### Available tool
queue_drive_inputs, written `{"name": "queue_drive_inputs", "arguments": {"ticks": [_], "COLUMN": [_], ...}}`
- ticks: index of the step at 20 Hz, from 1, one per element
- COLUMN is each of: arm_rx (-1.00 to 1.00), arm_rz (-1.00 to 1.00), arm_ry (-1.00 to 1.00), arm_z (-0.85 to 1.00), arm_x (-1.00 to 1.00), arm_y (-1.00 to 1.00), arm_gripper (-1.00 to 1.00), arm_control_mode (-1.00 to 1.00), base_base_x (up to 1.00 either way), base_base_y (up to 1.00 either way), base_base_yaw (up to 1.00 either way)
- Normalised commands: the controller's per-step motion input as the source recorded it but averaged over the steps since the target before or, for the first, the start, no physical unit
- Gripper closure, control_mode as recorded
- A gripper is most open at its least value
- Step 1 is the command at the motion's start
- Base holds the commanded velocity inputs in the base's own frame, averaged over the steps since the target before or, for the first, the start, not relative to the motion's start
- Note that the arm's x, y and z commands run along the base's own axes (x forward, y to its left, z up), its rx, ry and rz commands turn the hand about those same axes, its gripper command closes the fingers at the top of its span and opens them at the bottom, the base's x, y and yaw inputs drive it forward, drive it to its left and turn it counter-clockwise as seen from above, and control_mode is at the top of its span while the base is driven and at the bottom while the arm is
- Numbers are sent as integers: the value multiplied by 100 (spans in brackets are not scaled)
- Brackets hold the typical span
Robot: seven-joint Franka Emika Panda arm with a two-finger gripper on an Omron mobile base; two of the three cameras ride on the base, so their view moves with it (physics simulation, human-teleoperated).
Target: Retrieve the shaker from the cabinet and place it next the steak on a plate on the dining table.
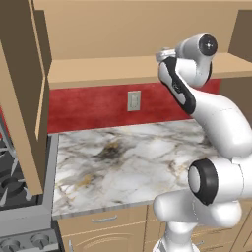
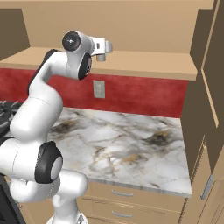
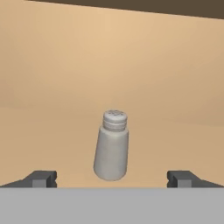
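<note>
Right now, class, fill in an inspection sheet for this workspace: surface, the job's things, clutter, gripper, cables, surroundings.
Surface: marble counter below the cabinet, nothing standing on it.
Job's things: shaker upright on the cabinet shelf, cap on top; cabinet door swung open.
Clutter: nothing seen.
Gripper: gripper open, at shelf height, fingertips either side of the shaker and short of it, not touching.
Cables: nothing seen.
Surroundings: red backsplash with a wall outlet; stove at the counter's left; drawers under the counter.

Shaker (slightly tilted) stands on the shelf between wide-spread pincer fingertips.
</note>
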Motion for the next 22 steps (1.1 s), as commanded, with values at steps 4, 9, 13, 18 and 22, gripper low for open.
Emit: {"name": "queue_drive_inputs", "arguments": {"ticks": [4,9,13,18,22], "arm_rx": [0,0,0,0,0], "arm_rz": [0,0,0,0,0], "arm_ry": [0,0,0,0,0], "arm_z": [-1,-7,-11,-13,-13], "arm_x": [38,35,30,26,28], "arm_y": [0,0,0,0,0], "arm_gripper": [-100,-100,-100,-100,-100], "arm_control_mode": [-100,-100,-100,-100,-100], "base_base_x": [0,0,0,0,0], "base_base_y": [0,0,0,0,0], "base_base_yaw": [0,0,0,0,0]}}
